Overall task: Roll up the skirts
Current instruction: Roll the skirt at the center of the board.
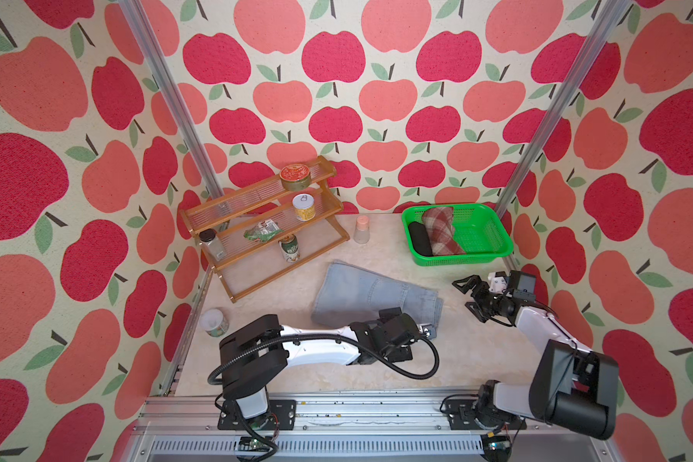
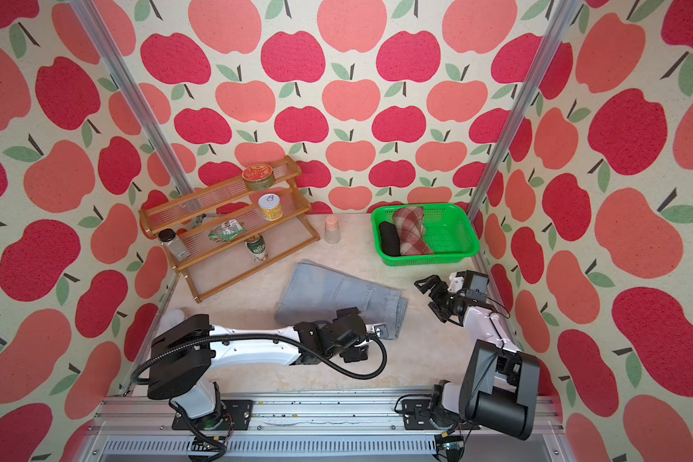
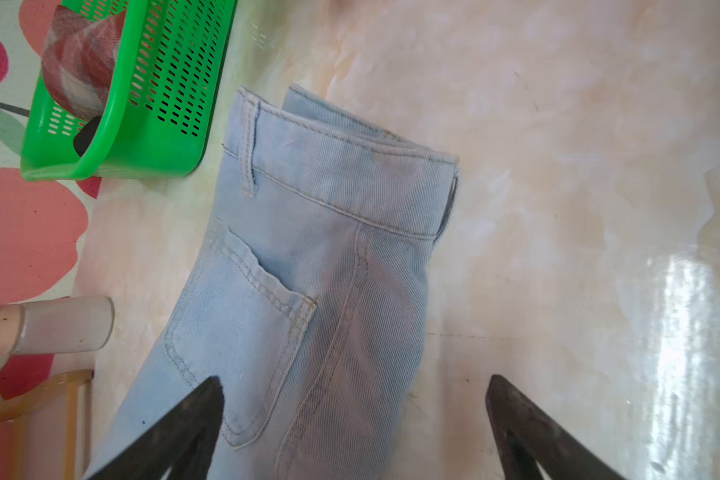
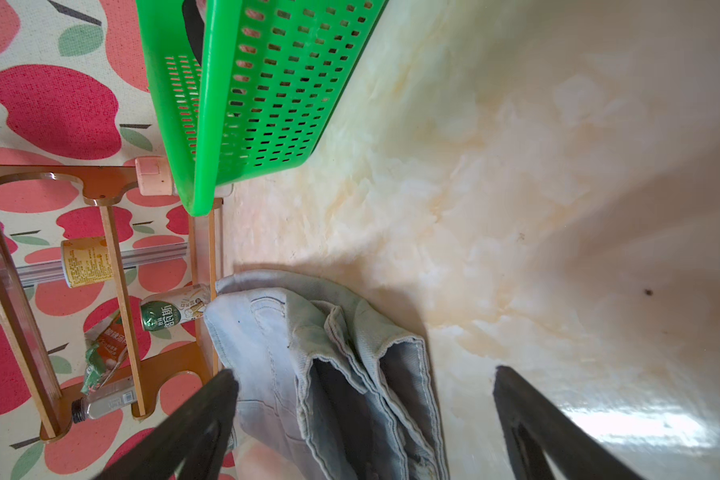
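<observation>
In both top views, a folded light blue denim skirt (image 1: 369, 292) is laid on the counter (image 1: 477, 360). In the left wrist view, the left tool (image 3: 352, 382) is spread wide, empty, over the skirt's pocket. In the right wrist view, the right tool (image 4: 364, 374) is spread wide, empty, beside its waistband end.

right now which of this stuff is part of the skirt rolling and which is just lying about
Job: denim skirt on the table; plaid skirt and black skirt, rolled in the green basket.
Lying about: wooden rack, round tin, yellow can, green can, spice jar, green packet, pink-capped bottle, cup.
</observation>
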